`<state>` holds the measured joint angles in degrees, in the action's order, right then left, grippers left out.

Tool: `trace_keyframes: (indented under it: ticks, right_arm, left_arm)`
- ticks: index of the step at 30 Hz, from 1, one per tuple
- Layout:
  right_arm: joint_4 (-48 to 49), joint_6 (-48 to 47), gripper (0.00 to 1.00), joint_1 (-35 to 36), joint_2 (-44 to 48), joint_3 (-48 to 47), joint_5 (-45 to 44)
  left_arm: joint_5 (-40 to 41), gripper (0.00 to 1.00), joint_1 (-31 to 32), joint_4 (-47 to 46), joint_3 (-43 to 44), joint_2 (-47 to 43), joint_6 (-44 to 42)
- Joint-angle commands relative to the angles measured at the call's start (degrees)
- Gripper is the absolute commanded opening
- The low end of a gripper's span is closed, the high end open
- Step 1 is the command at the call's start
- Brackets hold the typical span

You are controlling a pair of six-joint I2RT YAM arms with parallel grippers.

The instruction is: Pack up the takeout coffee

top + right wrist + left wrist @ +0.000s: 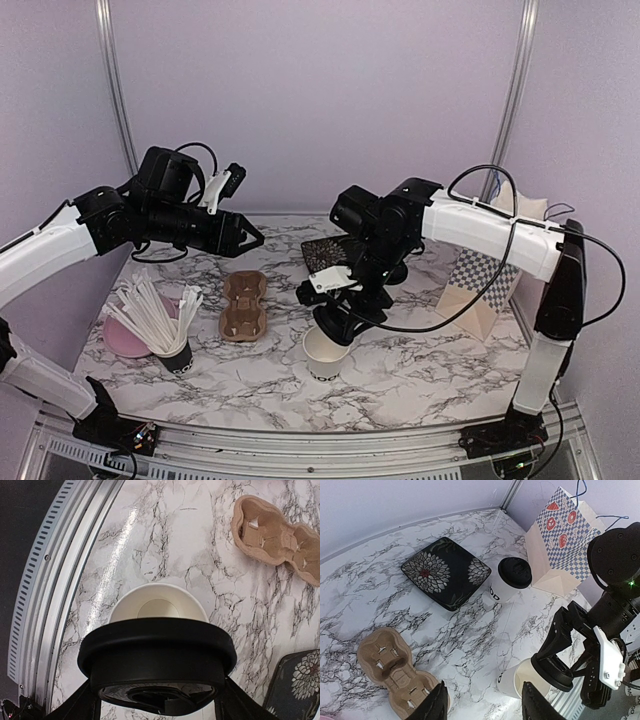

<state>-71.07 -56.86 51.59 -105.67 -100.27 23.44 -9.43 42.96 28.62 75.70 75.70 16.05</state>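
One takeout coffee cup point(325, 352) stands open near the front of the marble table, white with dark lettering point(512, 679). My right gripper point(335, 322) is shut on a round black lid point(157, 655) and holds it just above that cup's mouth point(157, 602). The lid point(551, 671) hangs slightly off the rim. A second takeout coffee cup point(507, 580), with its lid on, stands beside the floral plate. My left gripper point(484, 687) is open and empty, raised over the table near the brown cup tray point(243, 305).
A dark floral plate point(445, 572) lies at the back. A checkered paper bag point(565, 540) stands at the right. A black cup of white sticks point(165, 320) and a pink dish point(125, 335) sit front left. The table's metal rim point(55, 580) runs close to the open cup.
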Motion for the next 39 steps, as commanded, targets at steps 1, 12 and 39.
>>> trace_keyframes:
  ticks: [1, 12, 39]
  right_arm:
    - [-1.0, -0.3, 0.71, 0.6, -0.8, -2.4, 0.3]
    - [-1.4, -0.2, 0.71, 1.0, -2.1, -2.2, -0.5]
    - [-2.5, 1.0, 0.71, 3.3, -5.4, -4.3, -4.8]
  left_arm:
    - [-0.2, 0.51, 0.1, -0.7, -0.8, -1.0, 0.0]
    - [-0.3, 0.51, 0.2, -1.3, -1.6, -0.8, -0.1]
    - [-0.5, 0.51, 0.1, -1.8, -3.1, -1.1, -1.2]
